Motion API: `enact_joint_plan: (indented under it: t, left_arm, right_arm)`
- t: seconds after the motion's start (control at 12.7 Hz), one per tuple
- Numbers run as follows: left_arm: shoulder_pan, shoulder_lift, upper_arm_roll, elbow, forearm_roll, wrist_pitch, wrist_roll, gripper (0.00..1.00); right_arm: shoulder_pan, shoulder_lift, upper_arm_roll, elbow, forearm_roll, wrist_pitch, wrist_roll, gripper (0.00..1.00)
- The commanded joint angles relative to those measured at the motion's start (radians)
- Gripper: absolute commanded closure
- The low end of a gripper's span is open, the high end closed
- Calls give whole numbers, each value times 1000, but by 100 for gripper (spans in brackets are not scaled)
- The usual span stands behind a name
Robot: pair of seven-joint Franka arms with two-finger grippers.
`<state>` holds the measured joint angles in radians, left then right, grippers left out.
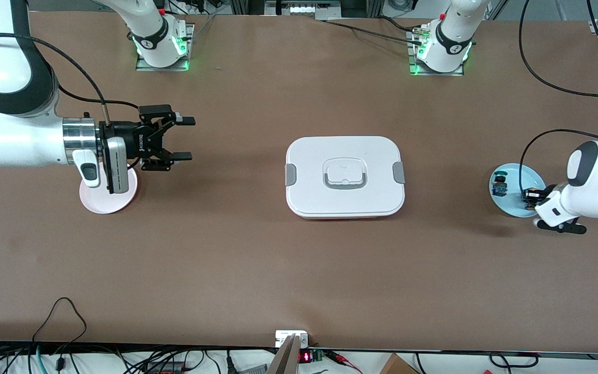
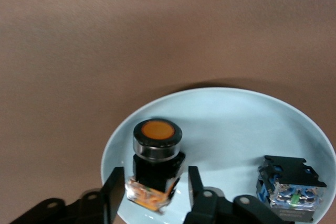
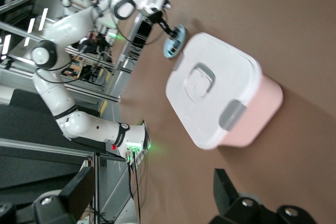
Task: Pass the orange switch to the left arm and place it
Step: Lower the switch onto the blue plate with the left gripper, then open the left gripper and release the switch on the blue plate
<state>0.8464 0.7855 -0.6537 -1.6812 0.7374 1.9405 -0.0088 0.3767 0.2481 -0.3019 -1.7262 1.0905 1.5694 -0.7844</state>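
The orange switch, a black body with a steel-ringed orange cap, stands on the light blue plate at the left arm's end of the table. My left gripper is down at the plate, open, one finger on each side of the switch's lower body with a thin gap on both sides. In the front view the left gripper is mostly hidden under its white hand. The white box with grey clips sits mid-table. My right gripper moves open and empty above the table at the right arm's end.
A blue-and-green component lies on the same blue plate, beside the switch. A pale pink plate lies under the right arm's wrist. The box lies between the two plates. Cables run along the table's edges.
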Motion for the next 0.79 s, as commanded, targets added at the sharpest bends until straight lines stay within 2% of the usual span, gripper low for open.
enact_joint_plan:
  t: [0.0,0.24,0.31,0.39,0.47,0.63,0.71]
  left_arm:
    - [-7,1,-26,79,5,-29,12,0]
    - [43,-69,-119,123,-58,-50,67,0]
    - [92,-98,-183,141,-113,-87,143,0]
    - [139,-120,-254,171,-183,-138,179,0]
    - [167,-135,-315,216,-219,-225,182,0]
    - [155,-141,-407,337,-221,-384,176,0]
    - [137,-143,-443,371,-214,-428,174,0]
  right_arm:
    - [-10,-29,3,6,-181,9,161,0]
    - [-9,-30,6,49,-438,63,403,0]
    - [-9,-32,6,59,-507,55,494,0]
    - [-9,-32,6,59,-555,54,572,0]
    - [-4,-32,12,65,-651,52,646,0]
    - [37,-33,36,89,-948,29,752,0]
    - [33,-41,36,94,-993,-32,773,0]
